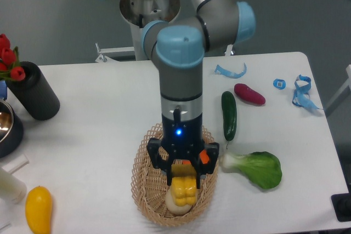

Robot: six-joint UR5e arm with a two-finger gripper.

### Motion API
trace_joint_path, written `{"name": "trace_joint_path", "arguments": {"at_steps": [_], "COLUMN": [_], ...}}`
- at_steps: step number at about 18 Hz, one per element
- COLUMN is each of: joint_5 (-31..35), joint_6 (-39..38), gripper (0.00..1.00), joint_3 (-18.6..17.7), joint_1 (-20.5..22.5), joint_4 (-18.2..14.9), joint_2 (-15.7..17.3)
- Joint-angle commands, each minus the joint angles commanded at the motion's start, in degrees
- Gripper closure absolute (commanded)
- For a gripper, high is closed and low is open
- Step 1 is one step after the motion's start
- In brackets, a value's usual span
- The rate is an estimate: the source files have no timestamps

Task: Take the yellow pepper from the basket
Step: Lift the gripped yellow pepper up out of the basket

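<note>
The yellow pepper (184,189), bright yellow with lobed ridges, is held in the air above the oval tan wicker basket (143,178) at the front middle of the table. My gripper (184,178) points down at a slant above the basket. Its black fingers (168,172) stand on either side of the pepper's top and press against it. The pepper hangs high above a pale round item (178,206) in the basket. An orange patch (204,157) shows behind the right finger; most of it is hidden.
A green cucumber (228,115), a dark red vegetable (249,93) and a leafy green (258,169) lie right of the basket. A smooth yellow fruit (38,209) lies front left. A black cylinder (38,91) and a metal bowl (6,127) stand at the left.
</note>
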Motion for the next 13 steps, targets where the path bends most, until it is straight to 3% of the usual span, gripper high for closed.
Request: {"name": "trace_joint_path", "arguments": {"at_steps": [4, 13], "joint_5": [-1.5, -1.4], "joint_6": [7.9, 7.9], "gripper": [0.79, 0.79], "joint_3": [-1.2, -1.2], "joint_1": [2.5, 2.5], "joint_4": [-0.9, -1.1], "joint_2": [1.6, 1.6]}}
